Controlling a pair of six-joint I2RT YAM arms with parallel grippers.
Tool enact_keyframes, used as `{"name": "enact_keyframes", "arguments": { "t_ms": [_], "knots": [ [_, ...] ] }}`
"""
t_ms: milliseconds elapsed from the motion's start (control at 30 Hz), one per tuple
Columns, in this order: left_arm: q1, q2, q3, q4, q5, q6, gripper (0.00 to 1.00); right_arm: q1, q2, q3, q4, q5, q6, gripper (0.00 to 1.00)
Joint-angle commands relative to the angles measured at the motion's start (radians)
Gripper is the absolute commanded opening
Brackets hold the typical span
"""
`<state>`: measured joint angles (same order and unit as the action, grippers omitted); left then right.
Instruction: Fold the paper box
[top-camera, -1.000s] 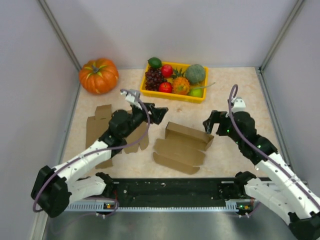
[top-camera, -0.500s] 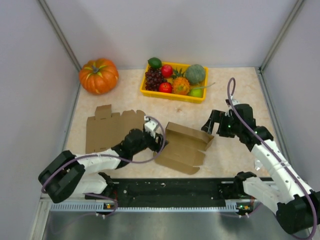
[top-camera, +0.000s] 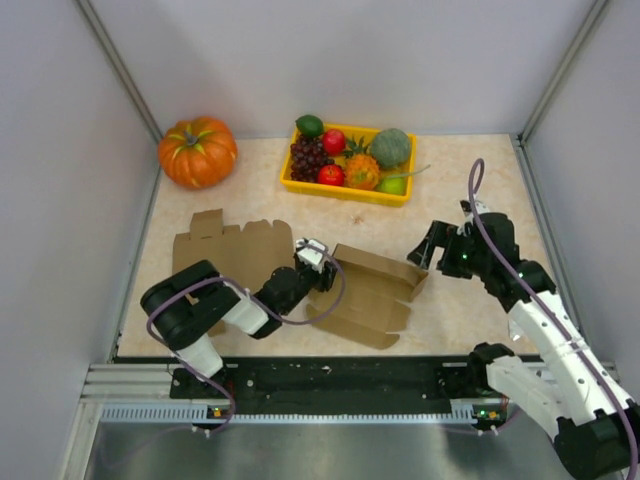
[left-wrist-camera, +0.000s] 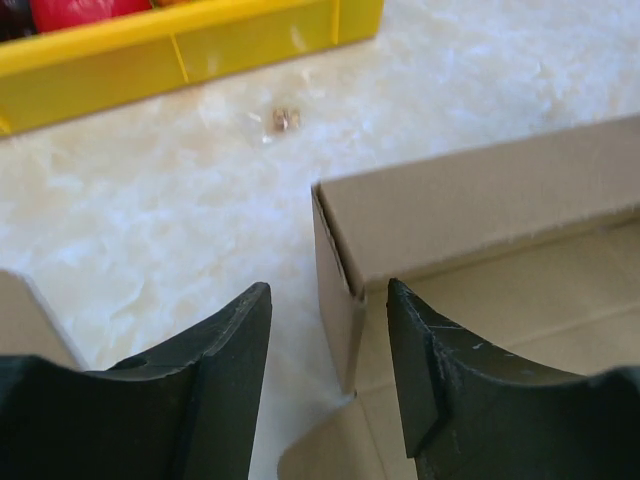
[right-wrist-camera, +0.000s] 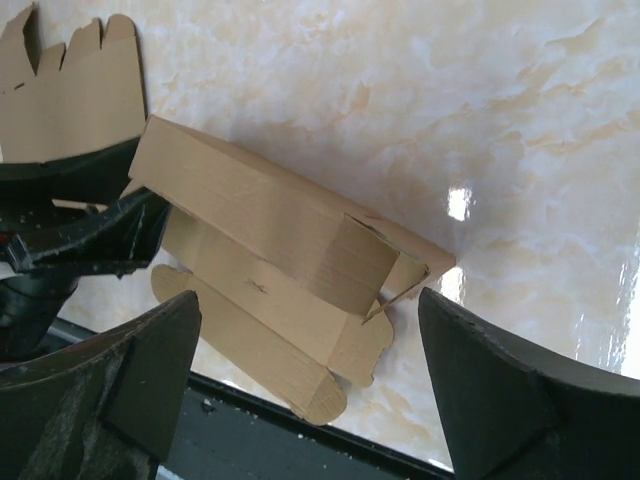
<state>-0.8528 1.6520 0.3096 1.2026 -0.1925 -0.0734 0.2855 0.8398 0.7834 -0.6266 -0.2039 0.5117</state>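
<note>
The paper box (top-camera: 368, 290) is lying half-folded, one wall upright; left gripper (left-wrist-camera: 328, 292), parted, is straddling its corner; right gripper (right-wrist-camera: 308, 300) is hovering wide.

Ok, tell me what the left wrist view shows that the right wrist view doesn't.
Only left wrist: the wall of the yellow tray, a small speck on the table, and the paper box with its end wall edge-on inside the open left claw. Only right wrist: the whole half-folded box, the open right claw. Both: the box, the marbled table, the left claw at the box's end.
</note>
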Motion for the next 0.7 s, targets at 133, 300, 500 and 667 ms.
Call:
{"name": "enact_keyframes", "arguments": {
  "t_ms": [133, 300, 500, 667],
  "knots": [
    [-0.005, 0.103, 0.103, 0.219, -0.055, 0.055, 0.41, -0.003, 0.044, -0.033, 0.028, -0.074, 0.074, 0.66],
    [-0.009, 0.138, 0.114, 0.226, -0.071, 0.064, 0.27, 0.000, 0.102, -0.052, 0.111, -0.109, 0.045, 0.65],
    [-0.037, 0.147, 0.115, 0.248, -0.128, 0.121, 0.18, 0.046, 0.171, -0.064, 0.171, -0.103, 0.125, 0.61],
    [-0.058, 0.157, 0.114, 0.259, -0.171, 0.142, 0.08, 0.103, 0.206, -0.059, 0.186, -0.055, 0.171, 0.57]
  ]
}}
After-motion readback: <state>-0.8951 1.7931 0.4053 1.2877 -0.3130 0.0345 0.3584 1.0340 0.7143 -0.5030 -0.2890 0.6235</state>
